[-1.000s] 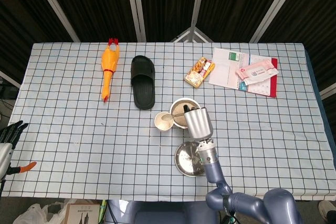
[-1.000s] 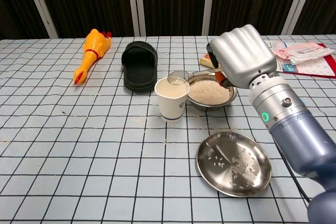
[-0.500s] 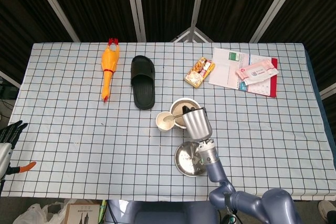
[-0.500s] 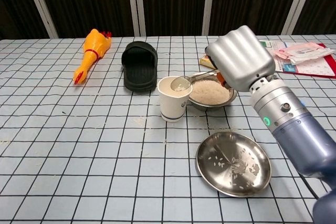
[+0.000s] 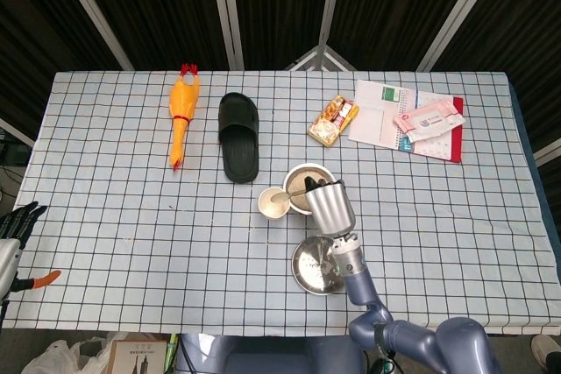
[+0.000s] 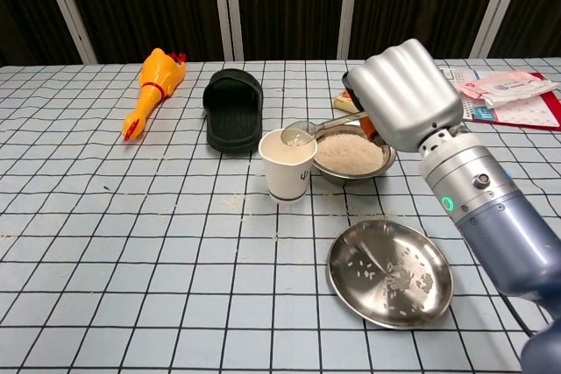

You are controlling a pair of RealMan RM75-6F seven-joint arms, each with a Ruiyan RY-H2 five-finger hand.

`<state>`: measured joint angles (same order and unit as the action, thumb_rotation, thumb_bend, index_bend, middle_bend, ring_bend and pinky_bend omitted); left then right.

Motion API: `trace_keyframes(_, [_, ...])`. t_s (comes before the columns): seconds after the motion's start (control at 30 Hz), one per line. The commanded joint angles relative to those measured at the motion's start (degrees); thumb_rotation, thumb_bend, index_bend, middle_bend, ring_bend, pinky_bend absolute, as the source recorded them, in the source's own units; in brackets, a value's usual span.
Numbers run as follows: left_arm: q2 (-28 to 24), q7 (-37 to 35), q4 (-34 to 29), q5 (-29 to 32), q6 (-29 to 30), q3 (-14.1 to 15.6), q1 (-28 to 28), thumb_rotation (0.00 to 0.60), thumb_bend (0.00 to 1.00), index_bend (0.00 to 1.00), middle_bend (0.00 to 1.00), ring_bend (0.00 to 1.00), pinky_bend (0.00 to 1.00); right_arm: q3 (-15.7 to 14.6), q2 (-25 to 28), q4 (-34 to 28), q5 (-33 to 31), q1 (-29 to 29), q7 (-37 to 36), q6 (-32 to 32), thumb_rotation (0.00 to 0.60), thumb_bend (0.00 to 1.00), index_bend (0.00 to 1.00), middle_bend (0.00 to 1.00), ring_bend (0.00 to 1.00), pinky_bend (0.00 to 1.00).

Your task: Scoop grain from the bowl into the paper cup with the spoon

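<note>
The right hand (image 6: 405, 92) is curled around the handle of the clear plastic spoon (image 6: 299, 135), whose shallow bowl hovers over the white paper cup (image 6: 287, 166) just left of it. Beneath the hand sits the steel bowl (image 6: 351, 154), heaped with pale grain. The left hand (image 5: 17, 219), far off at the table's edge, has its fingers spread.

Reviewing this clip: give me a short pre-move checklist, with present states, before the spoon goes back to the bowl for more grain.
1. Right hand holds the spoon: ok.
2. Spoon bowl sits over the paper cup mouth: ok.
3. Spoon emptied of grain: cannot tell.
4. Paper cup upright beside the bowl: ok.
5. Bowl has grain left: ok.
6. Left hand away from the work, at the table's edge: ok.
</note>
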<state>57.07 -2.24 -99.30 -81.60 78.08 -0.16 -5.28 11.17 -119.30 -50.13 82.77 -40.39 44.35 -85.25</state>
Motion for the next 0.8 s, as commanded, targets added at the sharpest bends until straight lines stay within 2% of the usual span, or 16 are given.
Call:
trace_keyframes(0.03, [0.0,0.0,0.0,0.0,0.0,0.0,0.0,0.600,0.00,0.00,0.00,0.00,0.00,0.1,-0.2,0.3,0.3,0.1,-0.2,-0.2,0.600,0.76,0.69,0.83,0.99,1.00])
trace_keyframes(0.4, [-0.1,-0.2,0.0,-0.1,-0.1,0.1,0.0,0.600,0.00,0.00,0.00,0.00,0.00,0.1,-0.4,-0.5,1.1,0.7,-0.8,-0.3,0.600,0.76,0.69,0.83,0.99,1.00])
trace_keyframes(0.8, [-0.1,-0.4,-0.1,0.2,-0.2,0.1,0.1,0.600,0.00,0.00,0.00,0.00,0.00,0.9,3.4,-10.4,1.9,2.2,2.7,-2.2,0.600,0.76,0.69,0.83,0.99,1.00])
